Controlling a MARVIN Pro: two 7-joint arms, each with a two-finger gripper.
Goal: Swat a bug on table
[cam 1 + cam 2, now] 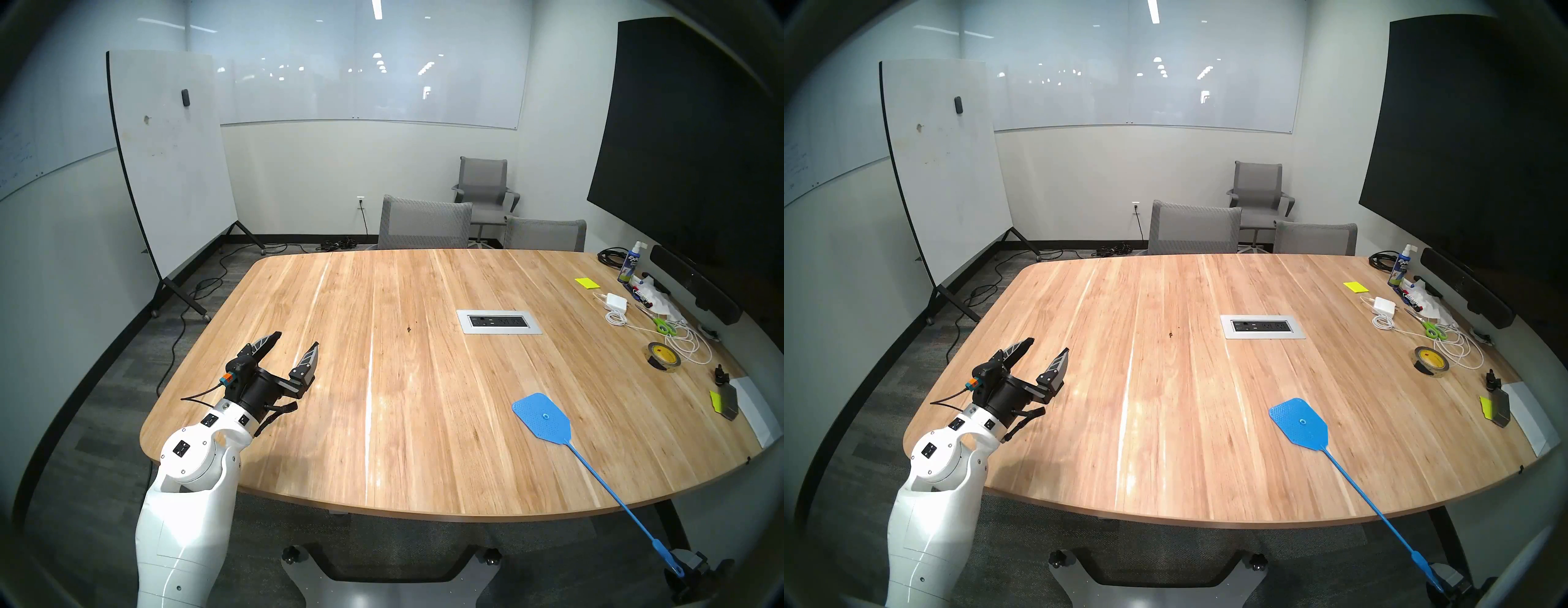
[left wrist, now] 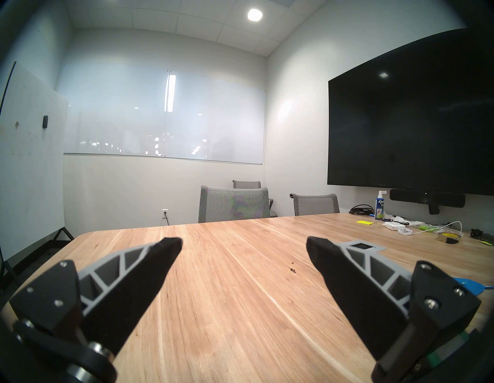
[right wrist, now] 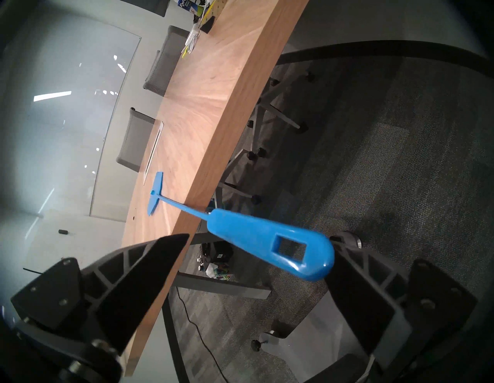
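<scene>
The bug is a tiny dark speck near the middle of the light wooden table, just left of the outlet panel; the left wrist view shows the bug ahead. A blue swatter lies with its head flat on the table's near right part. Its long handle sticks out over the front edge. My right gripper is open below that edge, with the handle's end between its fingers, its butt against one of them. My left gripper hovers open and empty over the table's near left.
A silver outlet panel is inset mid-table. Along the right edge lie a tape roll, green scissors, a white charger with cable, a spray bottle, sticky notes and a black knob. Grey chairs stand at the far side, a whiteboard at left.
</scene>
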